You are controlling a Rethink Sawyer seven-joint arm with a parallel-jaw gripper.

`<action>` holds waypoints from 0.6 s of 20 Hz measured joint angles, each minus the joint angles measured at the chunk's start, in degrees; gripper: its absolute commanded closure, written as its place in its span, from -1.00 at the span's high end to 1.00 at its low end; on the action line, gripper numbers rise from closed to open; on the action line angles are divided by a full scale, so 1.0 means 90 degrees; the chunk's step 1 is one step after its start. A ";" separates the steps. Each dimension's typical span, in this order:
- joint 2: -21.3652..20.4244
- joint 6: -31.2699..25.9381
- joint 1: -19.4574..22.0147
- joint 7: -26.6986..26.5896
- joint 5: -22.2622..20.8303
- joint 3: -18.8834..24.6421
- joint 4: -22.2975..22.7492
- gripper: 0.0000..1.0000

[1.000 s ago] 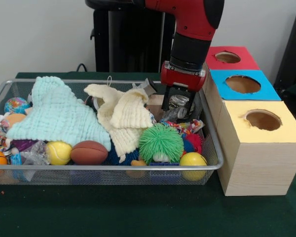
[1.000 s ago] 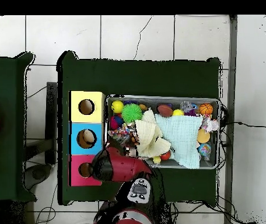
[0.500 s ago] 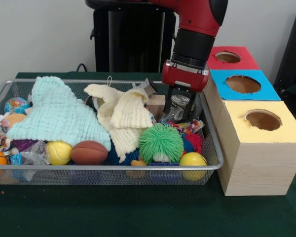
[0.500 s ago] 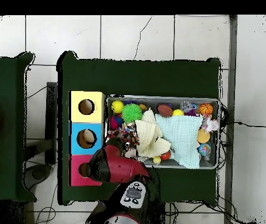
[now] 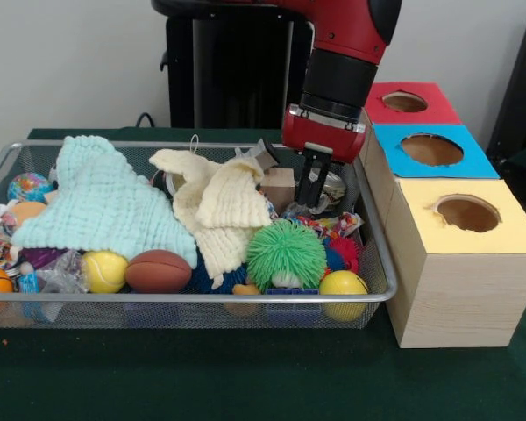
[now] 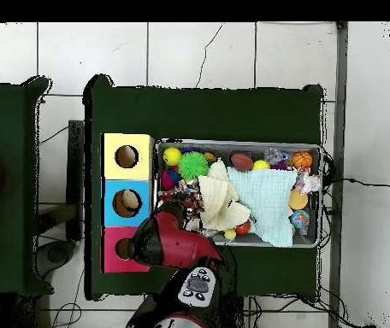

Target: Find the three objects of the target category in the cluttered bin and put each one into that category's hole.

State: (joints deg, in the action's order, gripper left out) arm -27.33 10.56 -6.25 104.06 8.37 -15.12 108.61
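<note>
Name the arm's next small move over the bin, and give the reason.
Probably lift straight up. The end effector sits low at the wire bin's end nearest the boxes, its fingers drawn together around a shiny silvery item beside a small wooden block. Raising it would show whether the item comes clear of the clutter before heading for a hole.
</note>
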 measured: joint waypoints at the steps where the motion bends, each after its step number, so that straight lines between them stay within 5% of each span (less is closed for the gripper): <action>1: 0.0000 0.0001 0.0000 0.0000 0.0018 0.0000 0.0000 -1.00; 12: 0.0000 -0.0003 0.0107 0.0000 0.0139 0.0026 -0.0001 -1.00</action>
State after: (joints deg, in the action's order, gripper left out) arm -27.33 10.53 -5.29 104.06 9.62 -14.89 108.60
